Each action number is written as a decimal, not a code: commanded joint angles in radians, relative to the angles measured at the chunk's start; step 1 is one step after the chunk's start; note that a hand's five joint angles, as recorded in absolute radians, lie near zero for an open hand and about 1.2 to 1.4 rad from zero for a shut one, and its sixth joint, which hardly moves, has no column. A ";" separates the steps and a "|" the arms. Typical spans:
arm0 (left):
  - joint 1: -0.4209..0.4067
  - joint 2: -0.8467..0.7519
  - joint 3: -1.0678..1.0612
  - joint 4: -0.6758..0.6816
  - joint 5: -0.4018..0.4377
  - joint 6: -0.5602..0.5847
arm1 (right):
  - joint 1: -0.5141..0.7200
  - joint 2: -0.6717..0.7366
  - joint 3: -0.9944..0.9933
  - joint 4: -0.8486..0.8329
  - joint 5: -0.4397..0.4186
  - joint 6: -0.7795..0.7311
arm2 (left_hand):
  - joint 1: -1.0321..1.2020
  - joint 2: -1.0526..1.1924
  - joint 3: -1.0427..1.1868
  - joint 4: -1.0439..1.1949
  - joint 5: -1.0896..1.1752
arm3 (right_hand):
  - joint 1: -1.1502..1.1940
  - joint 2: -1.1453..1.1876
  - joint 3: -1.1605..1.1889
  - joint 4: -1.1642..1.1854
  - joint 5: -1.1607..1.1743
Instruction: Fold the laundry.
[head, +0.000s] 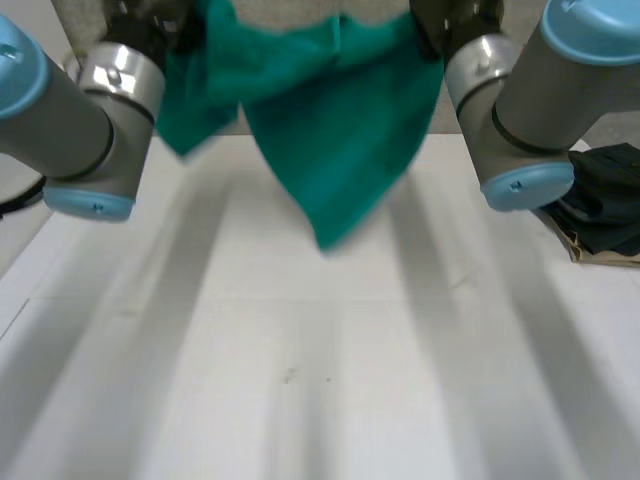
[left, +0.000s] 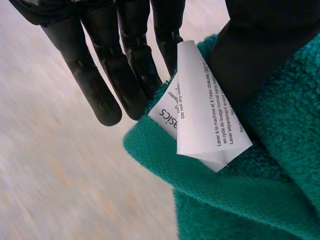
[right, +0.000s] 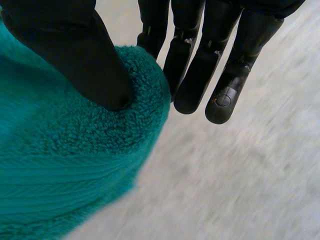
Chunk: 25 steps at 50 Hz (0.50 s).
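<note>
The green towel (head: 330, 130) is held above the desk (head: 300, 400), pinched at its upper edge by the left hand (left: 107, 75) at 9 o'clock and the right hand (right: 197, 65) at 3 o'clock, its tip hung toward 6 o'clock.

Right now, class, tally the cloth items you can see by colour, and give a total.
Teal: 1, the towel
Dark: 1, the heap of clothing
Total: 2

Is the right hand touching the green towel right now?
Touching. In the right wrist view the right hand pinches the green towel, its thumb sunk into the pile at the edge.
</note>
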 joint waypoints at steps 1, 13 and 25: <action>-0.005 0.115 -0.125 0.081 0.003 -0.002 | 0.048 -0.129 0.127 -0.065 -0.007 -0.002 | 0.309 0.205 0.208 0.195 0.280 | 0.402 0.228 0.213 0.204 0.230; 0.006 0.080 -0.535 0.083 0.007 0.010 | 0.084 -0.232 0.704 -0.042 -0.033 -0.018 | 0.292 0.188 0.191 0.178 0.263 | 0.402 0.228 0.213 0.204 0.230; -0.006 0.124 -0.748 -0.065 0.007 0.102 | 0.088 -0.183 0.933 -0.045 -0.039 -0.034 | -0.471 -0.575 -0.572 -0.586 -0.500 | 0.402 0.228 0.213 0.204 0.230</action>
